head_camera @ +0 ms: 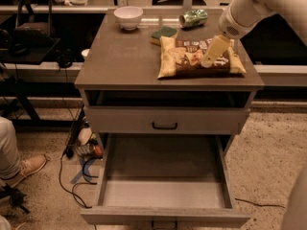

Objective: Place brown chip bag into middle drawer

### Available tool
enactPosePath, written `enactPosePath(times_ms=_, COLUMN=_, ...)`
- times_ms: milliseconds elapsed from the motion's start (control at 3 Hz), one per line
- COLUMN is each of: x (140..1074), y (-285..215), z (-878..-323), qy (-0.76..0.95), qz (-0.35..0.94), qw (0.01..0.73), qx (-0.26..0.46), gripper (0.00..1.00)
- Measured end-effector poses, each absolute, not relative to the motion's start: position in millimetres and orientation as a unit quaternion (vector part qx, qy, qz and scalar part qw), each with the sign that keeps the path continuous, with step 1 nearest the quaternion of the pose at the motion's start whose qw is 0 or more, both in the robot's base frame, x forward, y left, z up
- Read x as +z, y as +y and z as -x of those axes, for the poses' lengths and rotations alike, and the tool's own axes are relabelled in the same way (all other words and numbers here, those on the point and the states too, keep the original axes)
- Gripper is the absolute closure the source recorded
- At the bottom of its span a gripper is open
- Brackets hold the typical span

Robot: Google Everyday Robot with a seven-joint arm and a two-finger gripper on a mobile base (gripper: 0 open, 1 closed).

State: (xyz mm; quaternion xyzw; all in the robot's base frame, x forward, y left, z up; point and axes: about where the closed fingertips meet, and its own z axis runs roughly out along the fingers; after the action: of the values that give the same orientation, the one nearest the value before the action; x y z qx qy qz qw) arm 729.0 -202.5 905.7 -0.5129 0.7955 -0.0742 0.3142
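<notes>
The table (124, 56) is the biggest thing here, and I place everything else by it. Low at the table's front, the middle drawer (165, 217) is pulled well out, with its deep tray open to me from above. Over it, just under the table's top, a narrower drawer front (164, 121) is closed.

The brown chip bag (184, 63) lies flat on the right half of the table's top, close to the front edge. My tool (214, 51) hangs over that same right half, above the bag's right part. It is released, but I cannot tell whether it touches the film yet.

I judge the bag to be light, puffed with air and soft, with a slick, crinkly skin that may slide out of a weak pinch. The chips inside will break if I squeeze the belly hard. I would take it near the pale sealed end at the table's right side, where the film is flatter and stiffer, and expect it to sag and swing as it lifts.

At the table's back edge sit a white bowl (128, 17), a green can (193, 18) and a small sponge (163, 33). None of them is in my way.
</notes>
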Motion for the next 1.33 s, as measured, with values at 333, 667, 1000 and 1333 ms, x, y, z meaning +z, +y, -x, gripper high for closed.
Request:
enactPosePath(times_ms=333, x=894, y=-189, z=-745, qy=0.791, qz=0.525, qw=0.303, qx=-0.084, gripper=0.00)
enactPosePath(times_ms=667, x=872, y=-177, z=-749, qy=0.791, qz=0.537, qw=0.283, qx=-0.082, gripper=0.00)
enactPosePath(times_ms=1000, x=857, y=-171, z=-746, qy=0.792, qz=0.543, qw=0.270, qx=-0.078, gripper=0.17)
enactPosePath(times_ms=1333, x=856, y=-168, z=-743, qy=0.792, qz=0.544, qw=0.266, qx=-0.078, gripper=0.40)
